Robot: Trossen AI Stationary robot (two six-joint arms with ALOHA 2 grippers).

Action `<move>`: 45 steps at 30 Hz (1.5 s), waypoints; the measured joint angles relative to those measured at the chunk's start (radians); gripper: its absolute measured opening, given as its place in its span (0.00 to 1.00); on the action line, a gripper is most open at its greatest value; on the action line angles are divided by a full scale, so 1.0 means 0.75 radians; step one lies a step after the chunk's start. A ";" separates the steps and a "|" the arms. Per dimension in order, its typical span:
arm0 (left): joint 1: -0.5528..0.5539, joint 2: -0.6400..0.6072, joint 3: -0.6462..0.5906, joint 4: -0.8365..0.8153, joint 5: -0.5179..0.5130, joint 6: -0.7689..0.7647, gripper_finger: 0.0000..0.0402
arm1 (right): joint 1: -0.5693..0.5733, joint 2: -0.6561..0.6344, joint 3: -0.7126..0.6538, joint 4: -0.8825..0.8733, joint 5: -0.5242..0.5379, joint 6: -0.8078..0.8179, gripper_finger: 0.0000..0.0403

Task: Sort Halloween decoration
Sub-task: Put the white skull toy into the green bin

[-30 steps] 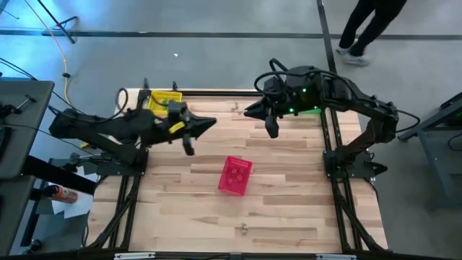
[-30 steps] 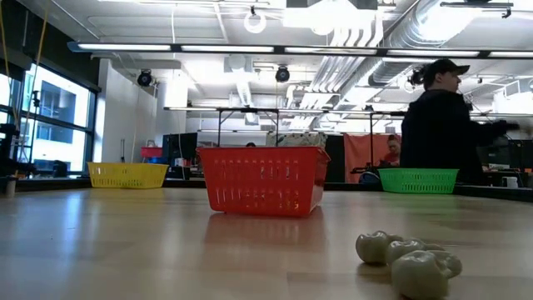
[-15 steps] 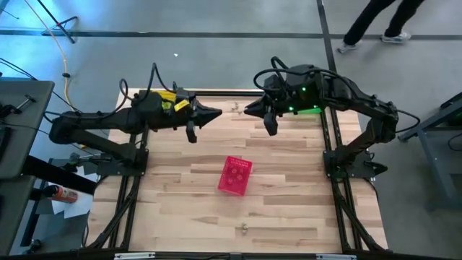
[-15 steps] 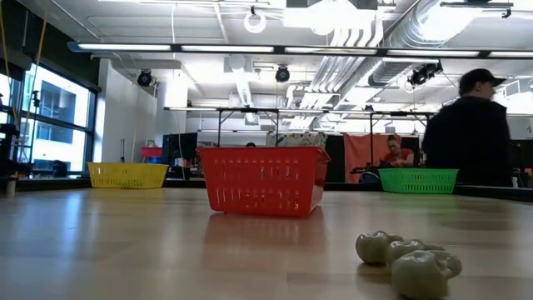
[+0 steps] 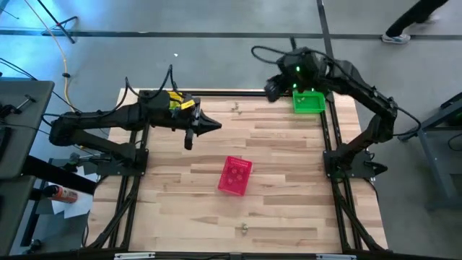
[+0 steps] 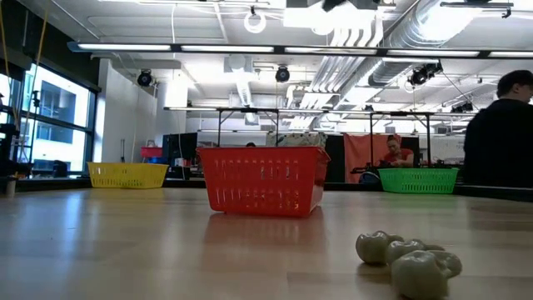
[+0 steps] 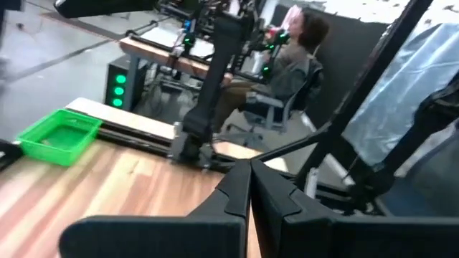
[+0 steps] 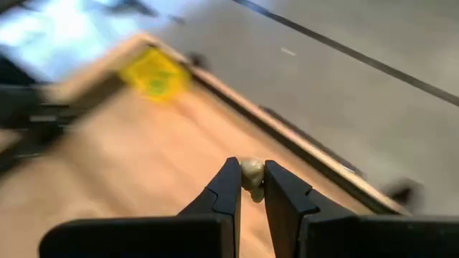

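My right gripper [image 8: 249, 180] is shut on a small pale trinket [image 8: 252, 170]. In the high view it [image 5: 271, 91] hangs over the table's far edge, just left of the green basket [image 5: 309, 102]. My left gripper [image 5: 214, 126] is shut and holds nothing, above the table's far middle, beyond the pink basket [image 5: 236, 175]. The left arm hides most of the yellow basket [image 5: 171, 97]. Another pale trinket [image 6: 408, 262] lies on the wood near the front edge [image 5: 244, 229]. A tiny piece [image 5: 235, 108] lies by the far edge. My right gripper pinches the pale trinket's sides [image 8: 252, 176] between its two fingers, close to their free ends. The trinket's top shows just past the tips. The fingers slant downward. The trinket is lifted clear of the table.
Bare wood stretches around the pink basket, which stands at the table's middle [image 6: 262, 179]. The yellow basket [image 6: 127, 174] and green basket [image 6: 418, 180] sit at the far corners. A person [image 6: 502, 137] stands beyond the table on the right, and another sits farther back [image 7: 297, 50].
My right gripper has swung toward the far right corner with the trinket and has uncovered the green basket. My left forearm has swung toward the far edge over the yellow basket, with its shut tip staying about where it was. The person behind has walked off to the right.
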 joint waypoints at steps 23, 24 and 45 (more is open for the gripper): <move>0.280 0.000 0.000 -0.083 -0.138 -0.004 0.00 | -0.935 0.334 -0.001 -0.367 0.051 -0.303 0.08; 0.292 0.000 0.000 -0.100 -0.138 0.005 0.00 | -0.947 0.353 -0.001 -0.372 0.026 -0.285 0.08; 0.524 0.000 0.000 -0.267 -0.022 0.001 0.00 | -1.032 0.220 -1.002 0.229 -0.151 -0.027 0.08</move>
